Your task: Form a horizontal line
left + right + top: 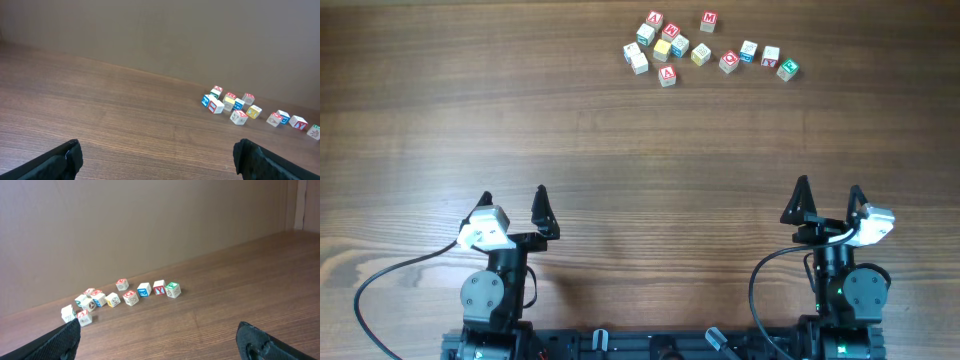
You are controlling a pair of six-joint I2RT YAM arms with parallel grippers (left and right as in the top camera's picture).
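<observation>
Well beyond left pincer [513,193], right pincer [829,186], blocks [701,54]

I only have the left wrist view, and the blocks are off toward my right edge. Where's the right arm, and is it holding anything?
Observer: The right gripper is open and empty at the near side of the table, well short of the blocks.
Operator: Which arm are they nearer?
Observer: From overhead, the right one. The left gripper sits further off to the side.
Operator: Do blocks go on past my right edge?
Observer: No, the green-lettered block is the last one on that end.
</observation>
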